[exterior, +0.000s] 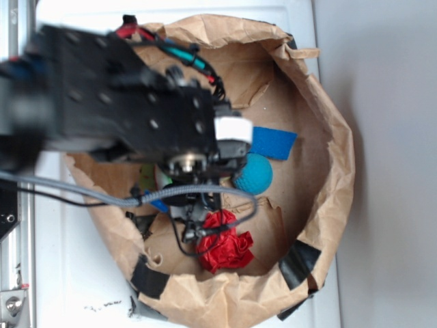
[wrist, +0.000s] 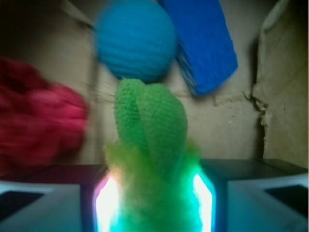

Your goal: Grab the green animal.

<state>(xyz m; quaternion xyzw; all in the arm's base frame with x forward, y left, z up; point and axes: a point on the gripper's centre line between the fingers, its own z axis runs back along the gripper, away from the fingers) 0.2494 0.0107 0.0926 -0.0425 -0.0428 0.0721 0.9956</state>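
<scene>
The fuzzy lime-green plush animal (wrist: 152, 159) is clamped in the claw (wrist: 154, 203); beyond it (slightly left) sits the teal textured ball (wrist: 135, 41).

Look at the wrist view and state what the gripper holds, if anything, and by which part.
The gripper holds the green animal by its fuzzy lower body, pinched between the two fingers; its mesh-textured upper end sticks out beyond them, free.

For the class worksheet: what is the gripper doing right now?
Gripper: shut on the green animal, which sits between its fingers.
</scene>
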